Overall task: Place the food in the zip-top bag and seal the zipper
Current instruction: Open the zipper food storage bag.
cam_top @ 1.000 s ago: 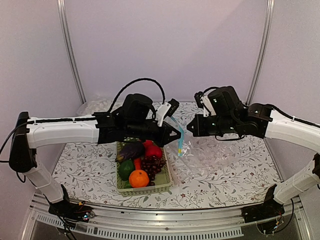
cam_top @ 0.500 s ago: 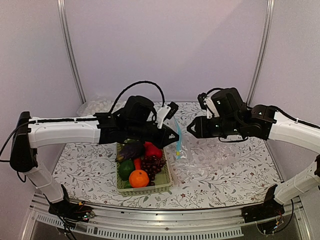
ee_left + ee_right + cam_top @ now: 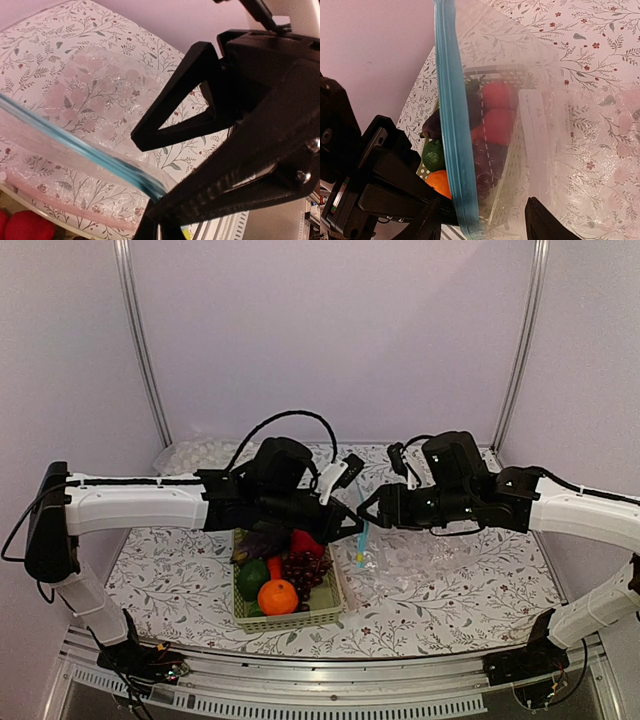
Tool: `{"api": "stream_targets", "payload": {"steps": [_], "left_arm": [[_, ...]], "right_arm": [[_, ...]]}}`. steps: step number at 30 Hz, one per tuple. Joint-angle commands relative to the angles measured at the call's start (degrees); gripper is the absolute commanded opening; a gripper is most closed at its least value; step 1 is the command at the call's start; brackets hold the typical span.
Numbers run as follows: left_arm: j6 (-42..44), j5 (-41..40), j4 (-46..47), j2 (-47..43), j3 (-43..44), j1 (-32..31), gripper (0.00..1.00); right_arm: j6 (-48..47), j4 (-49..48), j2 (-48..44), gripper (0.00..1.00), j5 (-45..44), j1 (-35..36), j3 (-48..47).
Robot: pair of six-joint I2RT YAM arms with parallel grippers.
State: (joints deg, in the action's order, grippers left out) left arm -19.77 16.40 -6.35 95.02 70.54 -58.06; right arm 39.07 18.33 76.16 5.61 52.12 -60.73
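Two arms meet over the middle of the tabletop [image 3: 160,560]. Its flowered cover shows bare to the left of the basket, along the near edge and on the far right. Metal uprights [image 3: 138,340] stand at both rear corners against plain walls. A bubbly plastic sheet [image 3: 195,453] lies at the rear left corner, well apart from the work.

The zip-top bag [image 3: 425,558] is lifted at its mouth between the arms. The rest of it trails onto the tabletop right of centre. The pale green basket [image 3: 300,619] sits just left of the bag, near the front edge. It holds the food: eggplant [image 3: 258,542], green vegetable [image 3: 251,578], orange [image 3: 277,596], grapes [image 3: 303,567] and red fruit [image 3: 306,542]. The left arm overhangs the basket's rear half, obstructing approach from above; the front half is exposed.

The zipper [image 3: 451,125] hangs nearly upright in the air beside the basket's right rim. The left tool [image 3: 350,528] appears clamped partway along the zipper, though its own finger hides the contact. The right tool [image 3: 484,210] has its jaws spread either side of the zipper, close to the left tool, not pinching.
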Motion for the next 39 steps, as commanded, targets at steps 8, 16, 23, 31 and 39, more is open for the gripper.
{"api": "stream_targets", "payload": {"steps": [8, 16, 23, 31, 39], "left_arm": [[-0.38, -1.52, 0.91, 0.44, -0.50, 0.57, 0.00], [-1.19, -2.69, 0.36, 0.48, -0.54, 0.54, 0.00], [0.13, 1.14, 1.54, 0.24, -0.67, 0.51, 0.00], [0.71, 3.79, 2.11, 0.84, -0.58, 0.22, 0.00], [-0.13, 0.57, 1.69, -0.04, -1.91, 0.19, 0.00]], "right_arm": [[-1.69, 7.84, 1.27, 0.52, -8.75, 0.70, -1.93], [-2.21, 9.01, 0.89, 0.44, -11.24, 0.80, -2.04], [-2.68, 7.28, 2.29, 0.42, -10.18, 0.83, -2.09], [-3.03, 5.44, 4.09, 0.28, -9.55, 0.88, -3.36], [-1.95, 4.48, 3.81, 0.00, -12.68, 0.82, -2.99]]}}
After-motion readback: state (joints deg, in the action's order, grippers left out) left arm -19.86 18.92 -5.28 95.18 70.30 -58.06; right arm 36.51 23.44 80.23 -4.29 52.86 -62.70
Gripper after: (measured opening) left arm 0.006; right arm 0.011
